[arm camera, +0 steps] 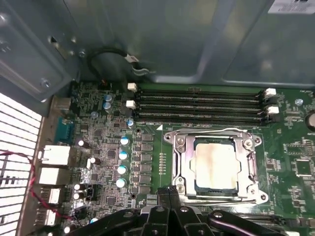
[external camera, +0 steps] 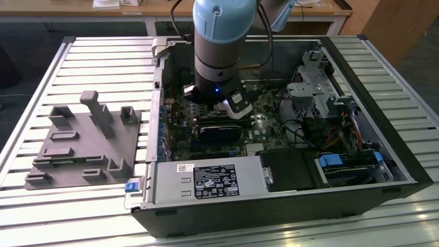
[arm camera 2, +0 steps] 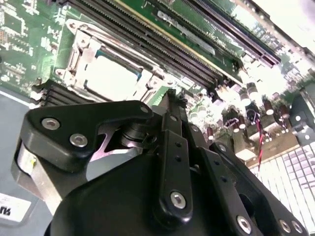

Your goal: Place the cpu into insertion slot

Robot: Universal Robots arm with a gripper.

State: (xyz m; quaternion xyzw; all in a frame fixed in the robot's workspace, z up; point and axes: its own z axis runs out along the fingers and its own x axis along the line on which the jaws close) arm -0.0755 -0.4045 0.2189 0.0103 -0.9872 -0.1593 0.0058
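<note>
Overhead, a pale blue robot arm (external camera: 218,31) was seen reaching down into an open black computer case (external camera: 274,206) laid on its side on a slatted metal table (external camera: 103,56). A grey plastic fixture (external camera: 79,139) was set on the table at roughly nine o'clock from the case in the exterior view. Wooden desks (external camera: 164,7) were visible at twelve o'clock, beyond the table. In both wrist views, the cpu (arm camera: 215,164) was shown seated inside the insertion slot (arm camera: 178,162), framed by silver metal, on the green circuit board (arm camera: 290,147). Long black memory slots (arm camera: 197,103) were laid just beside the socket. The gripper (arm camera: 170,191) was held near the socket's edge, its fingertips drawn together with nothing seen between them.
</note>
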